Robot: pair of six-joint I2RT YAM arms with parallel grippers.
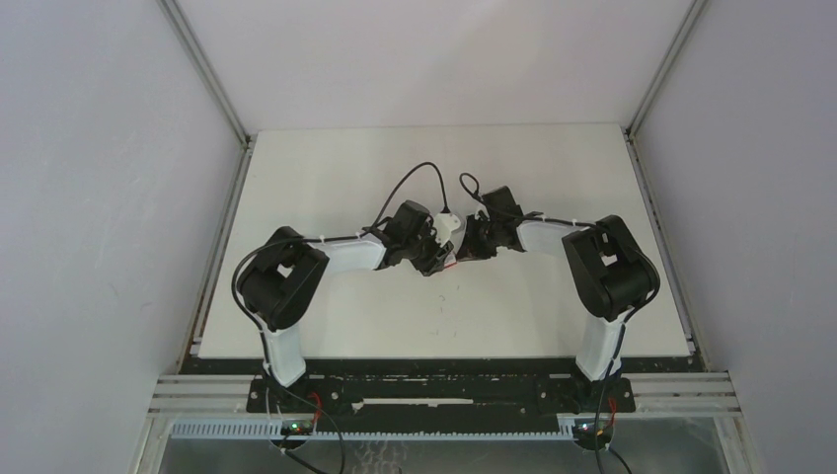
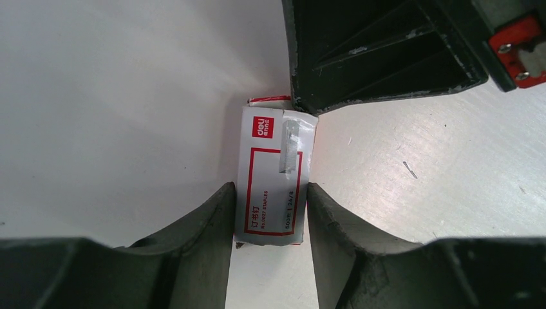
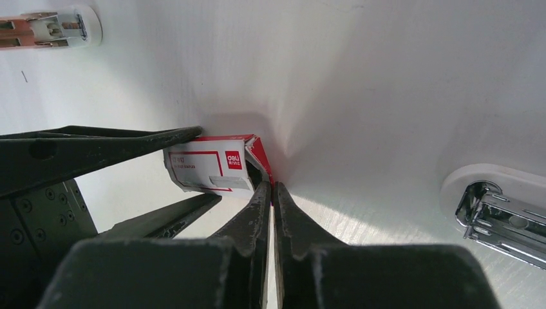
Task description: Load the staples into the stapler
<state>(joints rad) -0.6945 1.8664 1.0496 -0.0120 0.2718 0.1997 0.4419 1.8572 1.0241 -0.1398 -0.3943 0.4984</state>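
While left end effector (image 2: 270, 193) grips staples (image 2: 269, 145) (long edges) | stapler (image 3: 499, 212) apart

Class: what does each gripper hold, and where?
The left gripper clamps the staple box by its long sides; right gripper seems to pinch its red end.

Top view: staples (image 1: 450, 265), all but a red sliver, hidden beneath left gripper (image 1: 438, 261) and right gripper (image 1: 461, 254). Left wrist view: far end of staples covered by right gripper. Stapler (image 3: 499, 215), right of staples, cut by frame edge.
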